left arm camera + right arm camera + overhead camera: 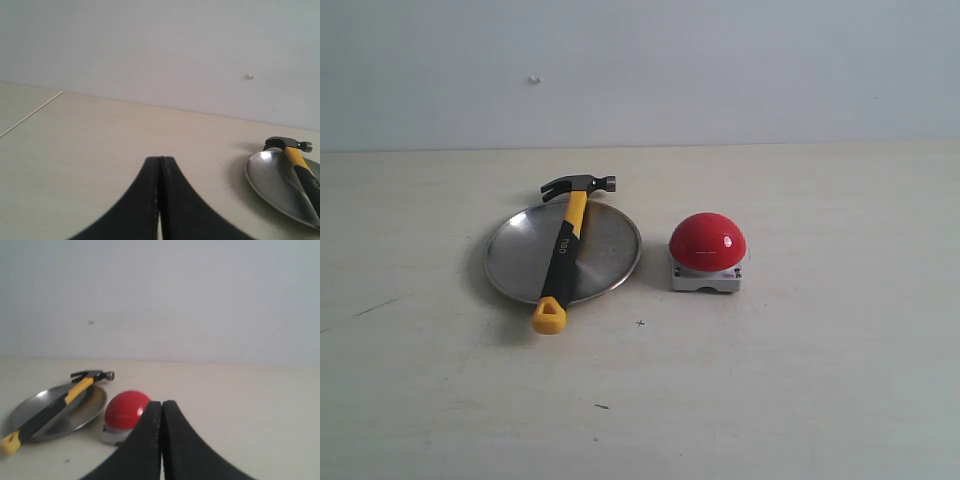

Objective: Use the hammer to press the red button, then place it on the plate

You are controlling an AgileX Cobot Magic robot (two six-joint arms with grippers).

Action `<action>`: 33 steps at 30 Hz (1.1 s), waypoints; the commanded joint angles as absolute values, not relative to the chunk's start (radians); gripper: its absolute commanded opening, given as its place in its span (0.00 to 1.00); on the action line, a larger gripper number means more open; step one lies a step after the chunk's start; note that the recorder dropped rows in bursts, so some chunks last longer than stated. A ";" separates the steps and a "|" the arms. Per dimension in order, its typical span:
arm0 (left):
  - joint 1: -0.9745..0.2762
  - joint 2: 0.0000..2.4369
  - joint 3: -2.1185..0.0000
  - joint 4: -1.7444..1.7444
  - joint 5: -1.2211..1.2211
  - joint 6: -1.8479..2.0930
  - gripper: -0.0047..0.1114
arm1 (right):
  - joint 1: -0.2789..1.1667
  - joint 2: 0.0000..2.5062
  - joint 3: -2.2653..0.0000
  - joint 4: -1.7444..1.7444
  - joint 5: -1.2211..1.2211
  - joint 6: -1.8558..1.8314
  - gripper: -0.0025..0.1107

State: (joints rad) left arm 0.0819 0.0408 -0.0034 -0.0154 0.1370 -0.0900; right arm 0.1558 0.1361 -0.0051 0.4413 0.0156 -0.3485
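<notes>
Black left gripper (160, 161): fingers pressed together, holding nothing, over bare table (410, 380). The silver metal plate (515, 255) sits left of centre. The claw hammer (563, 250) lies across it, head past the far rim and yellow loop overhanging the near rim. The red button (707, 242) is just right of the plate, not touching. Right gripper (162, 404): also pressed together and empty, with the button just ahead of it.

Judgement: the hammer already lies where it should end up. If the press is pending, spread the jaws, pinch the black handle mid-length and lift clear of the rim. There is open table all round; the only tight spot is the plate-button gap.
</notes>
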 commanded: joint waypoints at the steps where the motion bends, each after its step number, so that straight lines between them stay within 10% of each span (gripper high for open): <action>1: 0.081 0.036 0.000 -0.011 0.128 -0.098 0.04 | 0.061 0.011 0.000 0.435 0.012 -0.365 0.02; 33: 0.081 0.036 0.000 -0.011 0.128 -0.098 0.04 | 0.016 0.000 0.000 -0.124 0.014 0.214 0.02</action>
State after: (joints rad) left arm 0.0819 0.0408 -0.0034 -0.0154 0.1370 -0.0900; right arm 0.0218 0.0059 -0.0051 -0.1065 0.0117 0.1879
